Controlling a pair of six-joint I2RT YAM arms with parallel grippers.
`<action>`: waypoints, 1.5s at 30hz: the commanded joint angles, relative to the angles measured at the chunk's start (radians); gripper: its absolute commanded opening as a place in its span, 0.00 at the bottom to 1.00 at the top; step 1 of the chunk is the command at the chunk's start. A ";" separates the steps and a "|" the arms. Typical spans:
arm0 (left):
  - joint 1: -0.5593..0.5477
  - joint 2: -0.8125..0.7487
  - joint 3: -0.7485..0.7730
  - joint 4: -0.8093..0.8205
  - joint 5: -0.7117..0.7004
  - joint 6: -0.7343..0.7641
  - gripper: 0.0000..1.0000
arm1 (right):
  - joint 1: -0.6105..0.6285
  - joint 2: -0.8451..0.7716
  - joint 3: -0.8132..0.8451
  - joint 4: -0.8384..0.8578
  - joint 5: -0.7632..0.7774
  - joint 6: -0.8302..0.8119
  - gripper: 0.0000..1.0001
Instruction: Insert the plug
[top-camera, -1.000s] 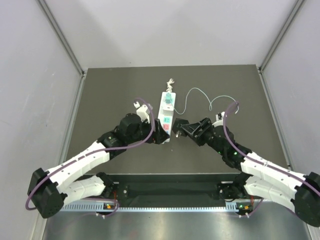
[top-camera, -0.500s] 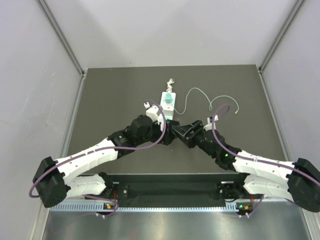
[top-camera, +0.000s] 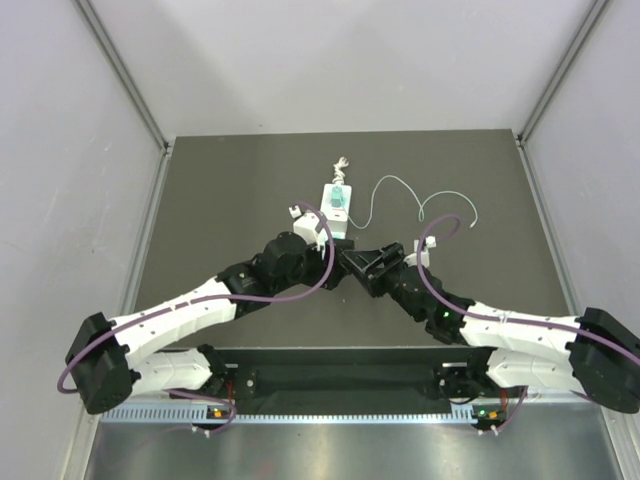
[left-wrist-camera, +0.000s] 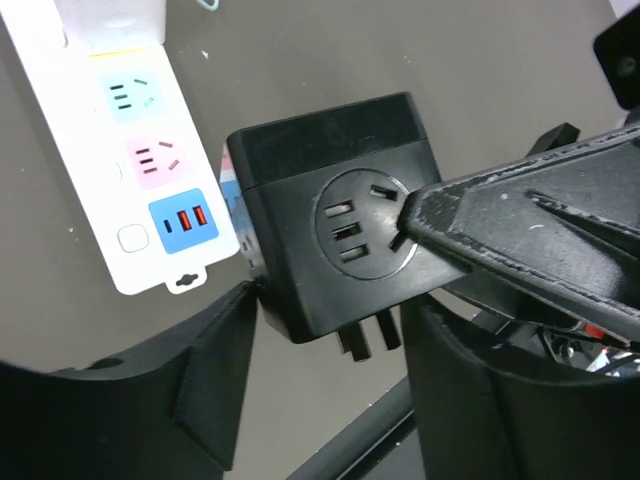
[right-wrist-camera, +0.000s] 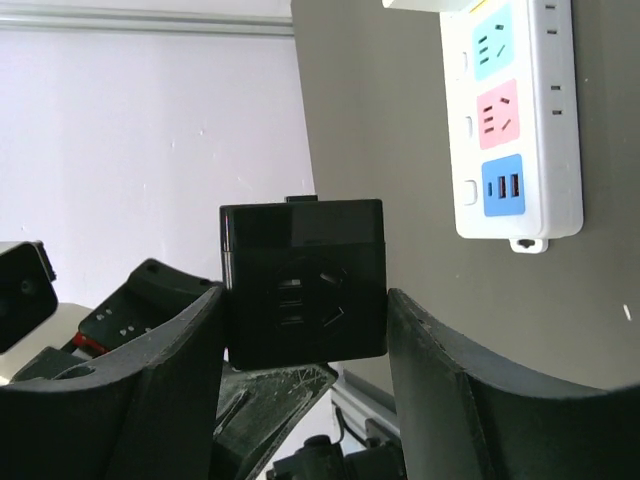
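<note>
The teal-green plug (top-camera: 340, 197) rests at the far end of the white power strip (top-camera: 336, 224). Its thin white cable (top-camera: 420, 203) curls off to the right. My right gripper (right-wrist-camera: 305, 300) is shut on a black cube adapter (right-wrist-camera: 303, 290), its socket face towards the camera. My left gripper (left-wrist-camera: 335, 300) meets it just in front of the strip's near end. Its fingers (left-wrist-camera: 205, 375) stand open on either side of the lower, pronged end of the adapter (left-wrist-camera: 320, 225). One tip touches a corner.
The strip's free teal, pink and blue USB sockets (left-wrist-camera: 150, 160) show in both wrist views (right-wrist-camera: 500, 120). A plain white block (left-wrist-camera: 110, 20) sits on the strip beyond them. A knotted white cord (top-camera: 342, 162) lies past the strip's far end. Grey walls enclose the dark table (top-camera: 220, 190).
Both arms have swung inwards and met in front of the strip's near end. The right gripper brought the black adapter between the left gripper's fingers. Little has moved in the last half second.
</note>
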 joint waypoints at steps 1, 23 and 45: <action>0.000 -0.016 0.037 0.076 -0.061 -0.010 0.60 | 0.048 -0.004 0.059 0.117 -0.016 0.012 0.08; 0.000 -0.108 0.112 0.004 0.118 -0.016 0.00 | 0.049 -0.187 0.022 -0.021 0.012 -0.253 0.58; 0.019 -0.118 0.184 -0.002 0.443 -0.106 0.00 | 0.028 -0.549 0.137 -0.386 -0.126 -0.824 1.00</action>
